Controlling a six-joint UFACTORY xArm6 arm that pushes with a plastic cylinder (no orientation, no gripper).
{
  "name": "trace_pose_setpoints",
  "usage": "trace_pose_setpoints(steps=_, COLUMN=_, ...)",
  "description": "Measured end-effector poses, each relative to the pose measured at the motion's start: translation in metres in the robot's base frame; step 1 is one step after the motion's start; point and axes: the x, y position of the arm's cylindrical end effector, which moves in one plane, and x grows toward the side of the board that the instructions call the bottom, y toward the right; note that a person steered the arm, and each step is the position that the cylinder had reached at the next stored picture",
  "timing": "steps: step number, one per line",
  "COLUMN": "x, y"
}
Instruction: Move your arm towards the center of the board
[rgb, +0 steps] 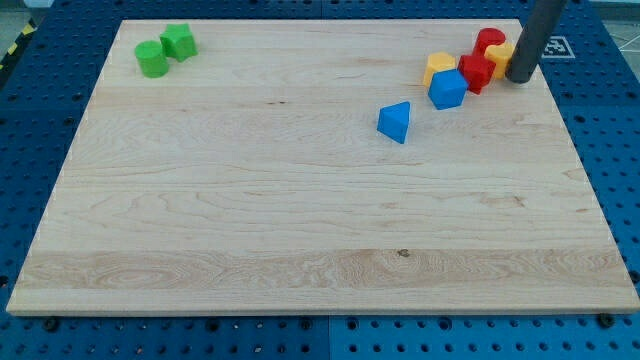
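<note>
The tip (519, 77) stood at the worktop's (300, 230) top right, touching a yellow block (501, 56) beside red blocks (476, 71); the arm carried no hand, and the centre lay well apart.

The tip (519, 77) sits to the right of a red, yellow and blue cluster (470, 70); a blue triangular block (395, 121) stands toward the centre; the board (300, 230) is open beyond.

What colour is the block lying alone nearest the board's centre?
Blue: the small blue triangular block, seen in the camera view, left of and below the cluster by my tip.
</note>
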Motion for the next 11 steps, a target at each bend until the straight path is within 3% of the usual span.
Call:
trace_pose_setpoints(steps=1, x=0.013, y=0.001)
trace_pose_setpoints(steps=2, x=0.075, y=0.003)
trace_pose_setpoints(steps=5, x=0.098, y=-0.107)
trace_pose_setpoints(steps=7, x=0.213, y=-0.135)
trace_pose_setpoints(steps=8, x=0.208, y=-0.165)
trace_pose_setpoints(steps=11, x=0.117, y=-0.183)
